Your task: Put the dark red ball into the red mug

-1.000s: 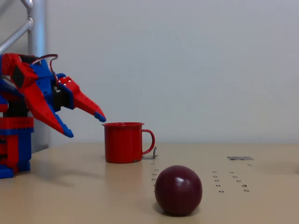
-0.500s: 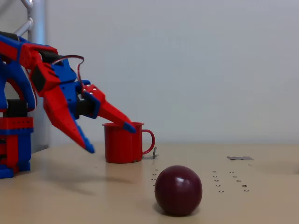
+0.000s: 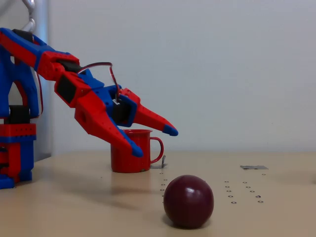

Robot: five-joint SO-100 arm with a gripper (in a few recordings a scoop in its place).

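Note:
The dark red ball (image 3: 188,201) rests on the tan table near the front, glossy and maroon. Behind it and to the left stands the red mug (image 3: 131,150), upright, its loop handle pointing right. My red-and-blue gripper (image 3: 154,141) reaches in from the left, angled down to the right, open with nothing between its blue-tipped fingers. It hangs in front of the mug, hiding part of the mug's left side, and sits above and left of the ball, apart from it.
The arm's base (image 3: 15,153) stands at the far left beside a metal post (image 3: 38,29). Small dark dots (image 3: 242,192) mark the table to the right of the ball, and a flat grey piece (image 3: 254,167) lies further back right.
The arm has stretched out to the right across both earlier frames, carrying the open gripper from left of the mug to in front of it, nearer the ball. Ball and mug have not moved.

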